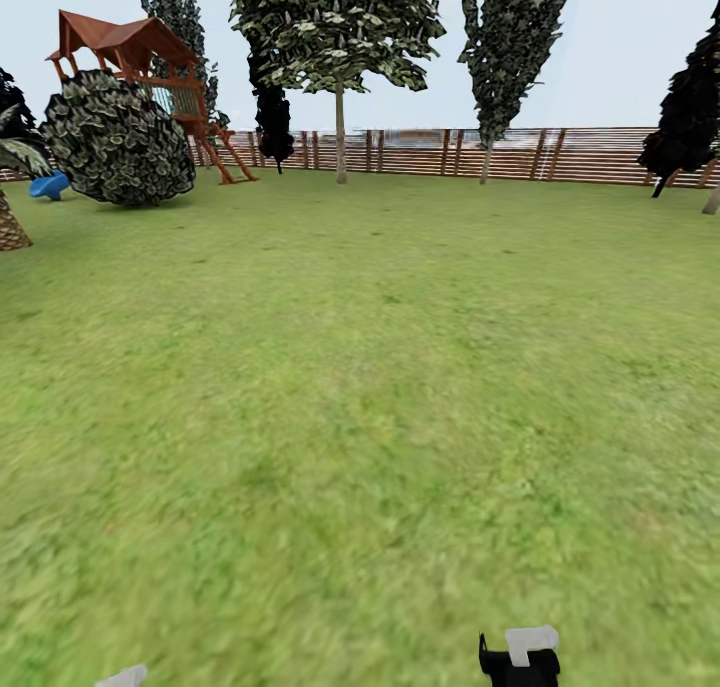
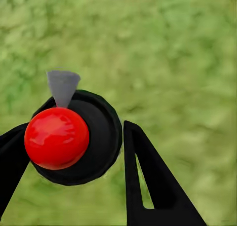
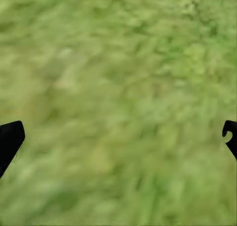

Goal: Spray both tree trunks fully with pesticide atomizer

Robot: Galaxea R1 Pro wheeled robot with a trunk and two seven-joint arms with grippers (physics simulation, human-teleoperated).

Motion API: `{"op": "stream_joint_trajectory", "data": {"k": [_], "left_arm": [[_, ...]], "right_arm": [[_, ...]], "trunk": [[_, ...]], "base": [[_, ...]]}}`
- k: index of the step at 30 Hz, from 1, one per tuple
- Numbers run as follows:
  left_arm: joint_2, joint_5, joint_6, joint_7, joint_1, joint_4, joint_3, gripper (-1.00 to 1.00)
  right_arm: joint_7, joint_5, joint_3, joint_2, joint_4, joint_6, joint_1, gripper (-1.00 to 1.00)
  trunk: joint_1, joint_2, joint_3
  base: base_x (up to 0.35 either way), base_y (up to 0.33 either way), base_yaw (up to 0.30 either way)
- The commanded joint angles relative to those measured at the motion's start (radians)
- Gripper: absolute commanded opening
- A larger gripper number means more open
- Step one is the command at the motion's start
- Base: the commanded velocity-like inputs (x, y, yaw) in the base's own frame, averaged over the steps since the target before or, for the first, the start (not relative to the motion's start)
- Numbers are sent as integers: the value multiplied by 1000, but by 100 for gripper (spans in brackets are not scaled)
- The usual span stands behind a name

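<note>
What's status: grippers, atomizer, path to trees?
Left gripper shut on red-capped black pesticide atomizer. Right gripper open. Pale-trunked trees ahead by slatted fence; lawn between.

The left gripper [image 2: 69,147] points down, its two black fingers [image 2: 148,186] spread either side of what it carries; whether the near finger actually presses against the load is hard to tell. The right gripper [image 3: 118,137] also faces down, its jaws wide apart, with only the black fingertips [image 3: 10,139] at the edges of its wrist view and nothing between them. In the head view, the right gripper's black-and-white housing [image 1: 520,659] sits low, close to the body.
</note>
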Motion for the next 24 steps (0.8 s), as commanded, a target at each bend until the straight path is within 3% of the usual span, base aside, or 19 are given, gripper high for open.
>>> {"op": "stream_joint_trajectory", "data": {"k": [1, 24], "left_arm": [[0, 0, 0, 0, 0, 0, 0, -100], [0, -1, -1, 0, 0, 0, 0, -100]], "right_arm": [[0, 0, 0, 0, 0, 0, 0, 100], [0, 0, 1, 1, 0, 0, 0, 100]], "trunk": [[0, 0, 0], [0, 0, 0]], "base": [[339, 90, 0], [339, 90, 0]]}}
